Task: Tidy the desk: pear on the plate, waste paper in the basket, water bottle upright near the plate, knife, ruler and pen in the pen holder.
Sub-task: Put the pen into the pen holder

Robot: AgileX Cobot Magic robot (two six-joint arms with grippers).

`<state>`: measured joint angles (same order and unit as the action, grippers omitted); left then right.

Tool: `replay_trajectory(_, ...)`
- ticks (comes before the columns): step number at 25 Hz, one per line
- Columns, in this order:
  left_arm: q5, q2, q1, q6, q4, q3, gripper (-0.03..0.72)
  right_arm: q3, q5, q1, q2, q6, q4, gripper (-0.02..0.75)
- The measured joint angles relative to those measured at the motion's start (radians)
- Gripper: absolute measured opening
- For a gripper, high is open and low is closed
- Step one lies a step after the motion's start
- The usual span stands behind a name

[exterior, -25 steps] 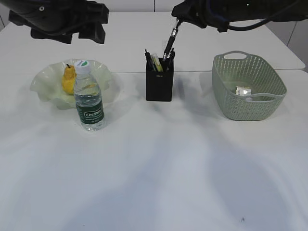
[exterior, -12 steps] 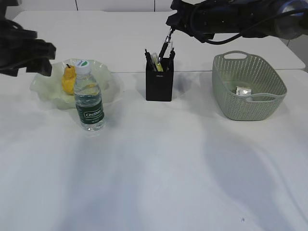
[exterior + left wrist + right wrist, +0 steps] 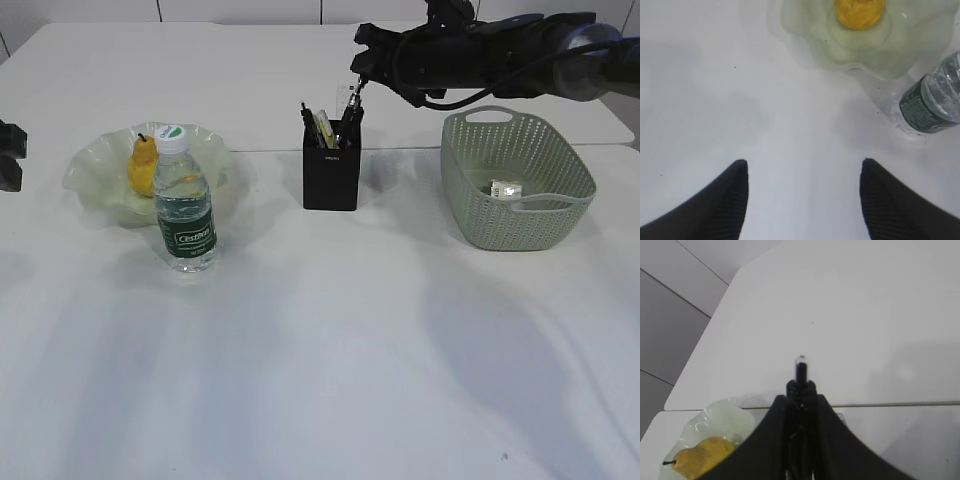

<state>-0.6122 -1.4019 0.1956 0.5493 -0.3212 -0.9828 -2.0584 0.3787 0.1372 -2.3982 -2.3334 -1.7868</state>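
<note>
While the right gripper (image 3: 358,82) stays clamped on the pen (image 3: 350,105) over the pen holder (image 3: 331,172), everything else looks placed.

Largest to smallest:
- Surface (image 3: 320,350): white and smooth; light items could slide on it.
- Basket (image 3: 516,180): perforated plastic, right side. A small pale crumpled piece, likely the waste paper (image 3: 506,187), lies in the bottom. It is light and soft.
- Plate (image 3: 95,170): wavy-edged, translucent green, looks brittle. The pear (image 3: 143,165) sits inside; it is firm but would bruise, so I'd grip it around the belly.
- Water bottle (image 3: 185,205): upright, touching or just in front of the plate rim. It is partly filled, so bottom-heavy; thin plastic that gives when squeezed. Best hold is at the label band.
- Pen holder: rigid black box, centre. Several thin items stand in it, one yellow-green; I can't tell knife from ruler.
- Pen: stiff, light, slim and slick. Held near its top end, lower tip at or inside the holder mouth, tilted slightly. It should just drop in.

Left gripper (image 3: 802,200): jaws apart, empty, above bare surface near the plate.
</note>
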Motion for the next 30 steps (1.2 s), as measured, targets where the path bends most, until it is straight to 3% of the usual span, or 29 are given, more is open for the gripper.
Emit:
replay_trajectory(13,0.01,0.003,-0.002,0.0,-0.001,0.004,0.494,0.0,-0.074,0.0,-0.002,0.0,-0.004,0.081)
replay_trajectory(30,0.024,0.003,-0.002,0.0,-0.001,0.004,0.494,-0.001,-0.028,0.011,-0.04,0.0,-0.004,0.082)
